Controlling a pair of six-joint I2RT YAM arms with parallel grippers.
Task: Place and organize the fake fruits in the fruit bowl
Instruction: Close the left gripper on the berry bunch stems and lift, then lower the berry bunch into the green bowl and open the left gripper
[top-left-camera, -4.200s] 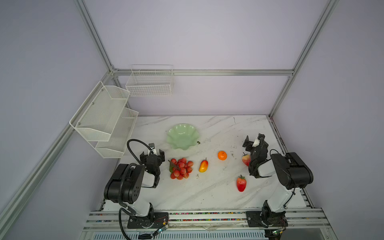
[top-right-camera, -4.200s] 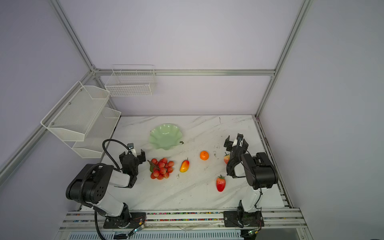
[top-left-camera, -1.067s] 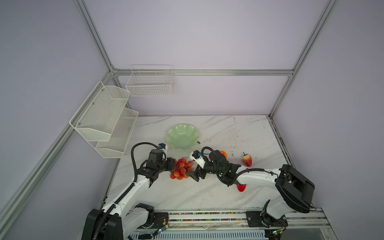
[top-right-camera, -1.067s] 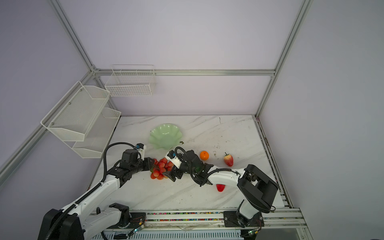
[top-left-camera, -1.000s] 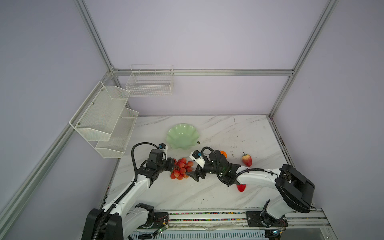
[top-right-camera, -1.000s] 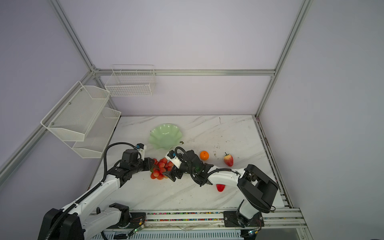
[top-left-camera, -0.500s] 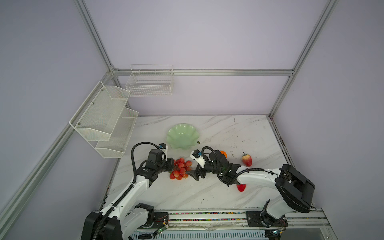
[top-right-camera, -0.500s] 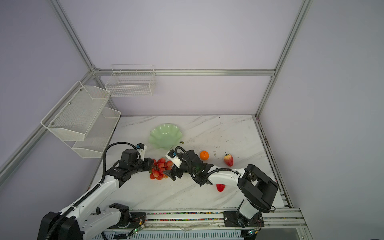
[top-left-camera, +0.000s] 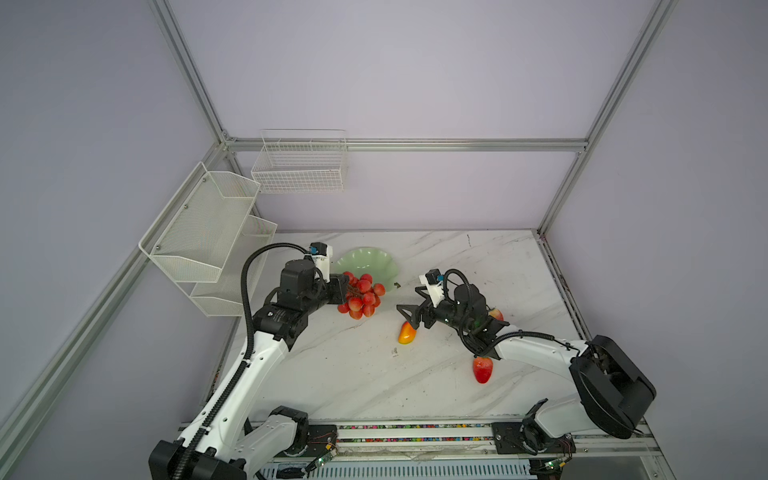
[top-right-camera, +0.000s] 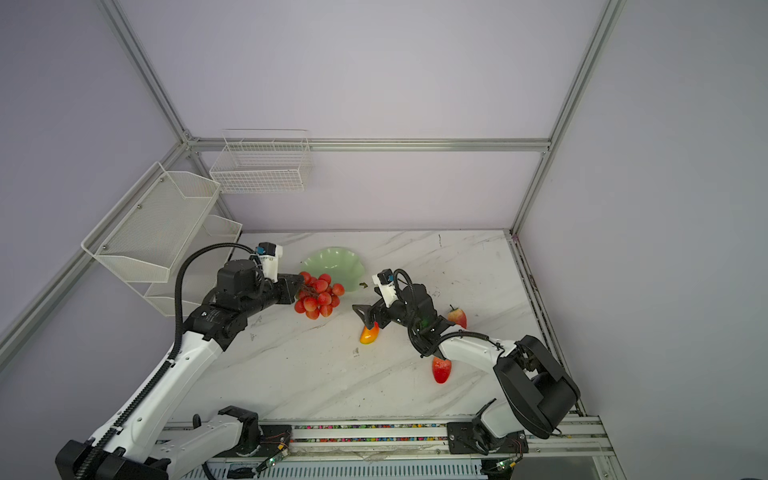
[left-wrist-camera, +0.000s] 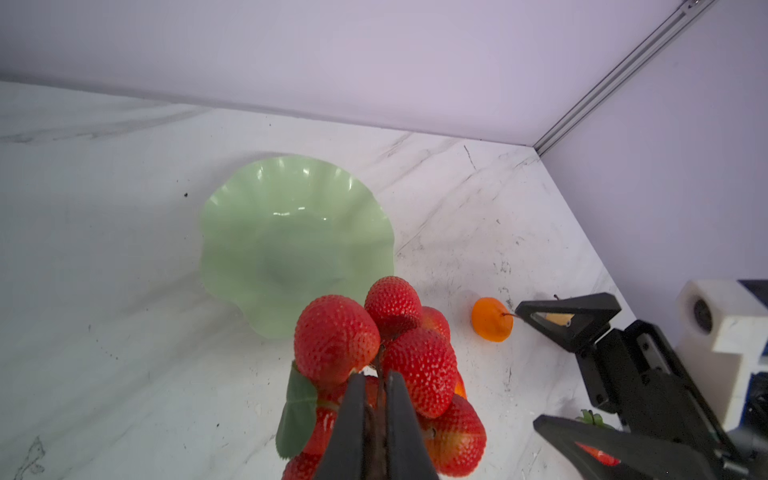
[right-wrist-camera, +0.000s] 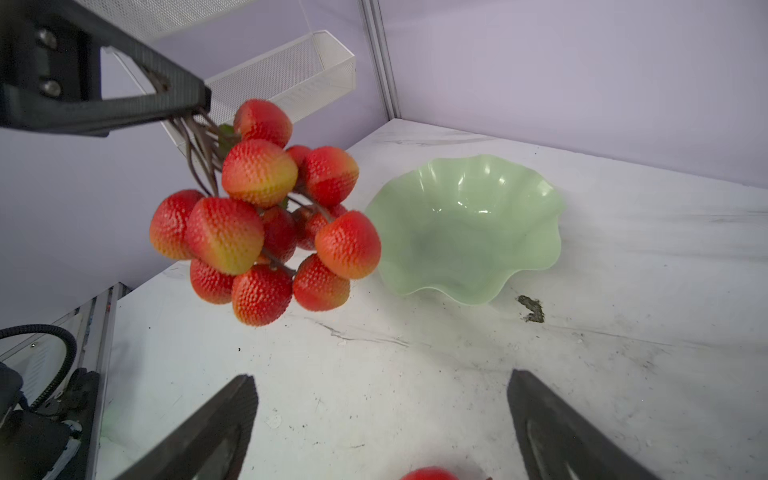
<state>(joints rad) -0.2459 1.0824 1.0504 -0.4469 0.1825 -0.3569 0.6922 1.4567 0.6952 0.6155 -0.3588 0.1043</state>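
Pinching the grape bunch (top-left-camera: 362, 295) by its stem, the left gripper (left-wrist-camera: 375, 376) holds it aloft just short of the fruit bowl (top-left-camera: 374, 259), while the right gripper (right-wrist-camera: 380, 374) gapes empty above the mango (top-left-camera: 406, 333).

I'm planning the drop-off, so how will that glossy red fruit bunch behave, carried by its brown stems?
Likely to sway: the glossy red fruit bunch hangs from thin brown stems pinched in the shut left pincer. Probably light, since that small grip carries it. In the shallow mint-green scalloped bowl it may slump sideways.
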